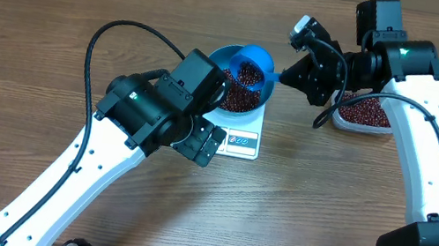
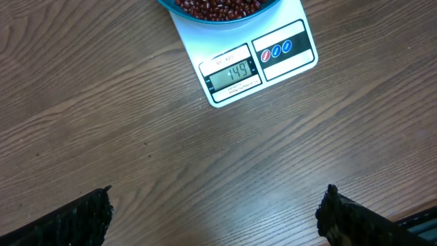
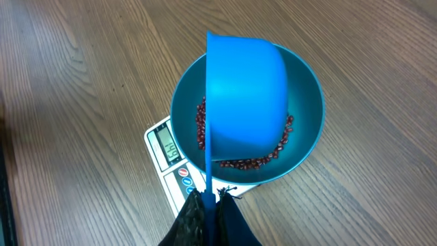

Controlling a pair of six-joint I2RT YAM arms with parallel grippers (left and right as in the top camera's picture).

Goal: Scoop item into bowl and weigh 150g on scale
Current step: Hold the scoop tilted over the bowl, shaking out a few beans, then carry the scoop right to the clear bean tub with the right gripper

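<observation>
Bowl [image 3: 308, 113] sat on scale [image 2: 295, 20], beans [image 2: 218, 7] heaped inside. Display [image 2: 235, 72] appeared to read 149, just under target. Right fingers [image 3: 196, 217] clenched on scoop [image 3: 246, 96] handle, scoop tipped over bowl. Left fingers [image 2: 75, 222] released above worktop [image 2: 136, 137]. Judged nearly complete: a few beans left to add.

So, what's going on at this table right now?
The right tool is shut on the handle of a blue scoop, holding it over the blue bowl of beans, which sits on the white scale. The display appears to read 149. The left tool hangs open over the wooden table in front of the scale, holding nothing. A clear tub of more beans stands to the right.
</observation>
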